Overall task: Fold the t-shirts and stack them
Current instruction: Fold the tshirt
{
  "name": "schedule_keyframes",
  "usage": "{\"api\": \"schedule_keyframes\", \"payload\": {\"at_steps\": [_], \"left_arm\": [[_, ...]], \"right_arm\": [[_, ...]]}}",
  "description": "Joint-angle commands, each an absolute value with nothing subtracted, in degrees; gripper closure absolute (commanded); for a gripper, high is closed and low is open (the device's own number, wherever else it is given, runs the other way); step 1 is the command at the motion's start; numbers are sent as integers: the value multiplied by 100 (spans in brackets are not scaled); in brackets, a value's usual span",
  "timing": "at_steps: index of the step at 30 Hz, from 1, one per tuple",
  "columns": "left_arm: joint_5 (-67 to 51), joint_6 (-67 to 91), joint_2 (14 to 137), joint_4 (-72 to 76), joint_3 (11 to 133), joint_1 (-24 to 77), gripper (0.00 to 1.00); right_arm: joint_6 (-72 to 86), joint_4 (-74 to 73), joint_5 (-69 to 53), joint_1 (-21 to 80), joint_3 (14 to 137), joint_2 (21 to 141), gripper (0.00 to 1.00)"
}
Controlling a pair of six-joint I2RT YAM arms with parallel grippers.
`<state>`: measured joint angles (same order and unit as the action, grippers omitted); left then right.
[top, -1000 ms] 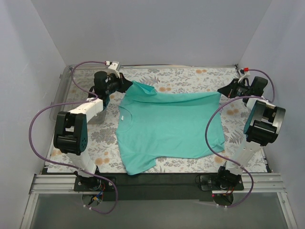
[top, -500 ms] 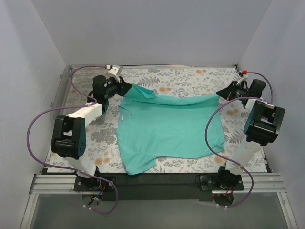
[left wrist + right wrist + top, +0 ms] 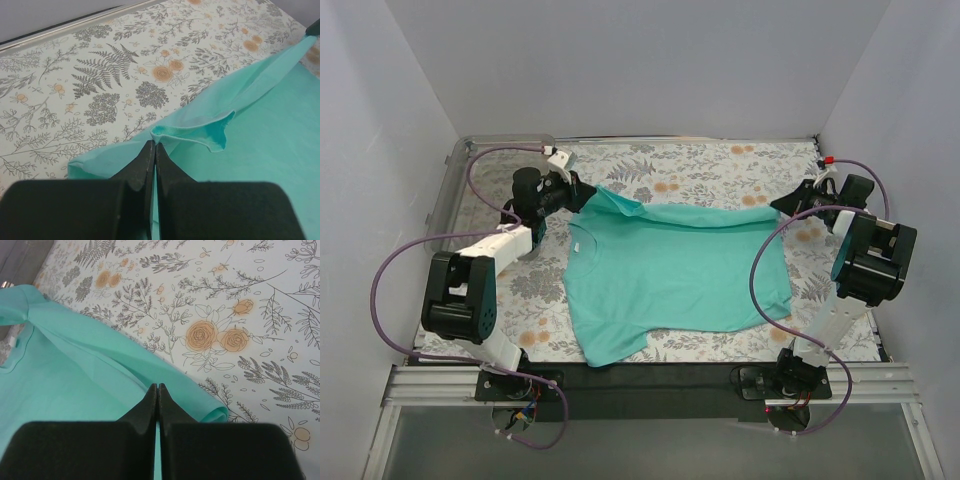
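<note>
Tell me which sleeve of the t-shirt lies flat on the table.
The t-shirt's near sleeve lies flat and free; the far sleeve is pinched and held up by the left gripper.

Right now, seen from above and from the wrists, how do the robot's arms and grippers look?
The left arm and right arm have white links and bulky black joint housings. A purple cable loops along each, with a white plug near the left wrist and a red one near the right. The left gripper and right gripper are matte black with tapered fingers.
</note>
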<state>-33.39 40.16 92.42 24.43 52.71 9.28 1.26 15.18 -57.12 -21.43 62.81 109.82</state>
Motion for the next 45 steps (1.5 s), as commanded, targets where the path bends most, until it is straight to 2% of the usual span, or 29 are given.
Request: {"api": "schedule_keyframes", "payload": {"at_steps": [1, 26, 41, 44, 45], "left_arm": [[-3428, 3797, 8833, 2329, 5142, 905, 100], [-3436, 3806, 8227, 2162, 4298, 905, 100], [-3437, 3841, 8297, 1943, 4184, 976, 100], [-3437, 3832, 8332, 1925, 4175, 993, 100], [-3437, 3823, 8341, 1925, 4175, 993, 100]], "right_arm": [[26, 1670, -5722, -2223, 6249, 10688, 99], [-404, 1239, -5537, -2276, 6100, 10635, 99], [-676, 853, -5449, -2320, 6082, 10582, 99], [-878, 589, -5467, -2320, 6117, 10495, 90], [-957, 545, -5467, -2329, 6091, 10442, 85]]}}
